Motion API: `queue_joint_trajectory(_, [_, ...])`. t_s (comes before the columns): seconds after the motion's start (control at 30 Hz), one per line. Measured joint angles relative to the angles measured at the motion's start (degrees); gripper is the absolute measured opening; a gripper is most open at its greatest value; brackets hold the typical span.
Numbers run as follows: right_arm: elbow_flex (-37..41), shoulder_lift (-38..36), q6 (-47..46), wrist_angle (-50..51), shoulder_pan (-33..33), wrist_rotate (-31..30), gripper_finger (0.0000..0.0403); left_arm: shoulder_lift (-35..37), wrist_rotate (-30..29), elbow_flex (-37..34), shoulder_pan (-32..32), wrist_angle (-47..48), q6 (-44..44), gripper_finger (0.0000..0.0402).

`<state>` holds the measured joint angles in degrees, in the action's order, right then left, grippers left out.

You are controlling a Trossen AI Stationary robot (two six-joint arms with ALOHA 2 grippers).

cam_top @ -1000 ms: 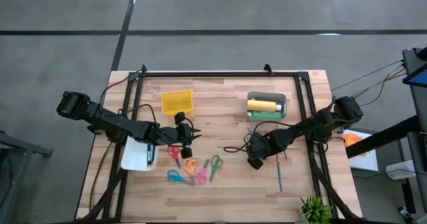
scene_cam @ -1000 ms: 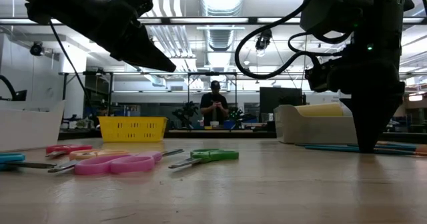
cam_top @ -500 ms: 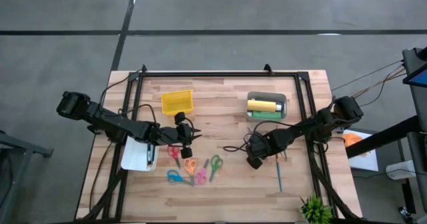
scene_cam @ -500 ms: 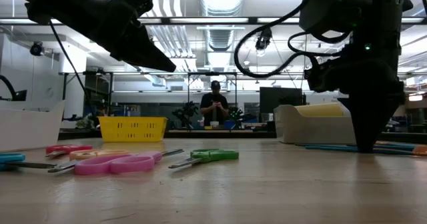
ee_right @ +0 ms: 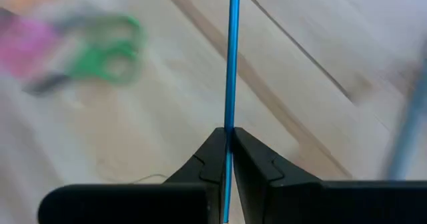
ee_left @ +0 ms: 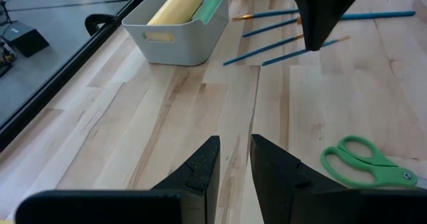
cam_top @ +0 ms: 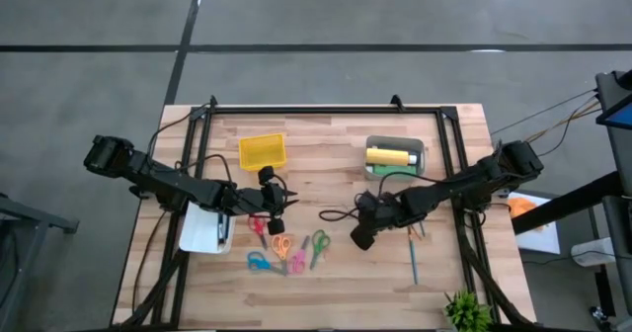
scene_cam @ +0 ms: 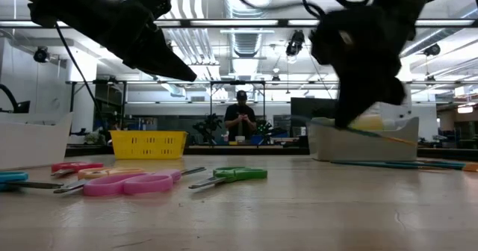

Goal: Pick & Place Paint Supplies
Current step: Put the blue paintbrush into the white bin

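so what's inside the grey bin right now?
The grey bin holds a yellow bottle with a green bottle beside it, both lying down. Anything beneath them is hidden.

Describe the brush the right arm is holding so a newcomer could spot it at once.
Start at the grey bin on the table's right half. Just before it, the right tool pinches a thin blue brush. Unlike the other brushes lying flat, it is lifted.

Bare counter (cam_top: 336, 174) lies open between the yellow basket (cam_top: 262, 151) and the grey bin (cam_top: 395, 158), whereas the scissors (cam_top: 286, 248) clutter the near middle and loose brushes (cam_top: 414, 258) lie on the counter near the right pincer (cam_top: 361, 239).
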<state>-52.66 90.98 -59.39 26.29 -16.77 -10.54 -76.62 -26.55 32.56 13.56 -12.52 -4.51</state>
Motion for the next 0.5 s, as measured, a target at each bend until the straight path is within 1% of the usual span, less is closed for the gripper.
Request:
queue_joint_trajectory(0.13, [1.0, 0.0, 2.5, -11.5, 0.4, -2.0, 0.0018, 0.0, 0.0, 0.0, 0.0, 0.0, 0.0, 0.0086])
queue_joint_trajectory(0.27, [2.5, 0.9, 3.4, -24.1, 1.8, -5.4, 0.0018, 0.0, 0.0, 0.0, 0.0, 0.2, 0.0, 0.0086])
queue_joint_trajectory(0.5, [3.2, 6.3, 4.3, -38.6, 4.7, -5.6, 0.0018, 0.0, 0.0, 0.0, 0.0, 0.6, 0.0, 0.0086])
